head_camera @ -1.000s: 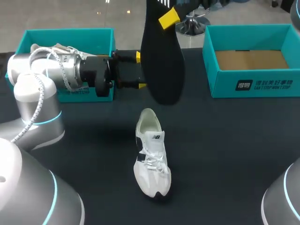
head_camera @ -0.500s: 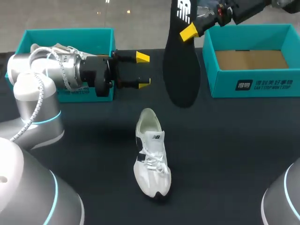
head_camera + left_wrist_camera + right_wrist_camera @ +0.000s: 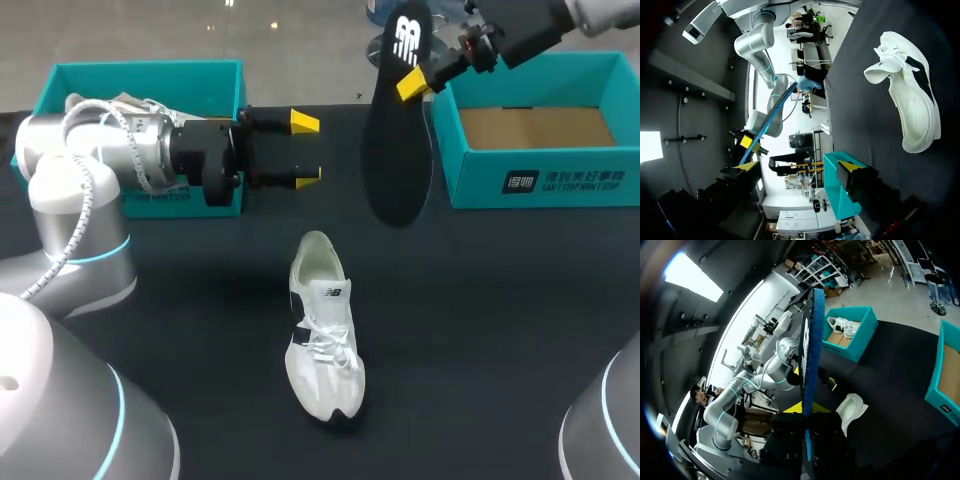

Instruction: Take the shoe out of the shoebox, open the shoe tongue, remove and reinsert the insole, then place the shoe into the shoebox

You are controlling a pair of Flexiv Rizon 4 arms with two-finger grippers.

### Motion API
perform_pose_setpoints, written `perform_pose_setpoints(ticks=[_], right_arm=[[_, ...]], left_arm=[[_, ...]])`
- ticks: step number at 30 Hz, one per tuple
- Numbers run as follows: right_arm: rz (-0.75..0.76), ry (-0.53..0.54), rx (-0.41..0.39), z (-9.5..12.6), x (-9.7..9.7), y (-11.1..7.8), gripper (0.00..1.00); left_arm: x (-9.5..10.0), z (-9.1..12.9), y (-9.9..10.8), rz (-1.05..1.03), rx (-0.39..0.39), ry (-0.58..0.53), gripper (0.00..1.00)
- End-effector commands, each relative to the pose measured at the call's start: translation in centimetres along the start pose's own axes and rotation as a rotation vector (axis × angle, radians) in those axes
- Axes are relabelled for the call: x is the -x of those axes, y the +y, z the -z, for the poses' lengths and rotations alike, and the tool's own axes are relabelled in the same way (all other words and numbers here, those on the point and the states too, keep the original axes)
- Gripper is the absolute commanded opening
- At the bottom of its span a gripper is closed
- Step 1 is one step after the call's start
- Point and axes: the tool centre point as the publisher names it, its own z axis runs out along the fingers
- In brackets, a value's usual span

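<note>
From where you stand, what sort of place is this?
Probably a robot test lab: two robot arms stand at a black table, the right pincer holds up a black insole, and a white shoe and teal shoeboxes sit on it.

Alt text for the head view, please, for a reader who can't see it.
The right gripper holds a black insole hanging upright above the dark table, beside the teal right shoebox. Below it a white shoe lies on the table, apart from both arms. The left gripper is open and empty by the left shoebox.
</note>
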Motion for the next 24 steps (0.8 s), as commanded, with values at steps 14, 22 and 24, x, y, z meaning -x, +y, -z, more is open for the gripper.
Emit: perform_pose_setpoints(ticks=[14, 22, 24], right_arm=[[-0.064, 0.191, -0.142, -5.3, 3.7, 4.8, 0.0], [-0.075, 0.226, -0.18, -7.3, 3.1, 4.9, 0.0], [-0.077, 0.242, -0.194, -8.1, 2.7, 5.1, 0.0]], left_arm=[[-0.1, -0.1, 0.0, -0.002, 0.002, -0.002, 1.0], [0.0, -0.4, 0.2, -0.016, -0.012, -0.005, 1.0], [0.2, -0.6, 0.4, -0.031, -0.016, -0.011, 1.0]])
